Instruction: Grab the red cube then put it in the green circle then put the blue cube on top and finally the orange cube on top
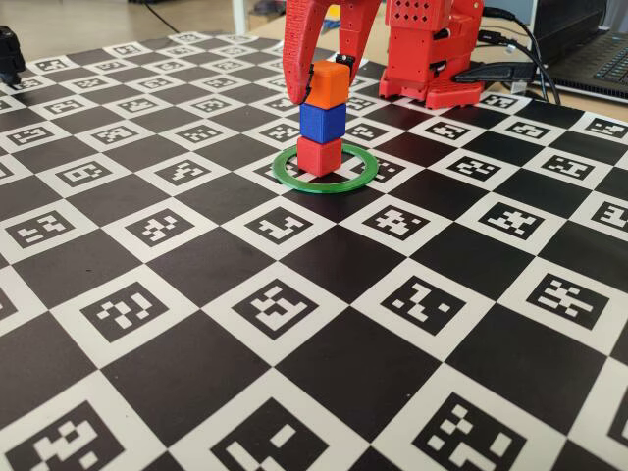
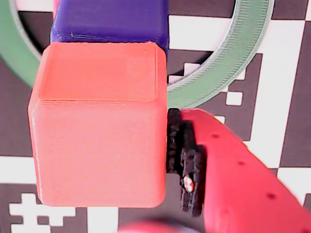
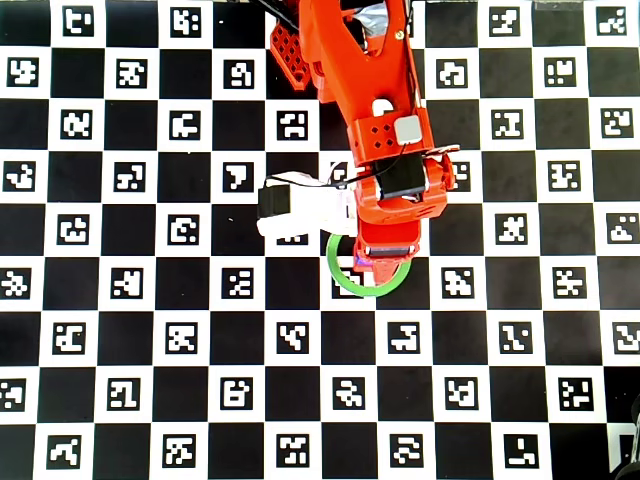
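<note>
A stack stands inside the green circle (image 1: 365, 177) in the fixed view: the red cube (image 1: 319, 157) at the bottom, the blue cube (image 1: 322, 122) on it, and the orange cube (image 1: 329, 85) on top. My gripper (image 1: 321, 80) straddles the orange cube from above. In the wrist view the orange cube (image 2: 97, 126) fills the middle, over the blue cube (image 2: 112, 22) and the green circle (image 2: 243, 53). One black pad (image 2: 177, 141) touches its right side. No finger shows against its left side, so the jaws look open. In the overhead view the arm hides most of the stack, and only a bit of the blue cube shows inside the green circle (image 3: 340, 275).
The red arm base (image 1: 432, 49) stands just behind the stack. A laptop (image 1: 594, 49) and cables lie at the back right, and a black object (image 1: 8, 54) sits at the left edge. The checkered marker board (image 1: 294, 314) stretches toward the camera.
</note>
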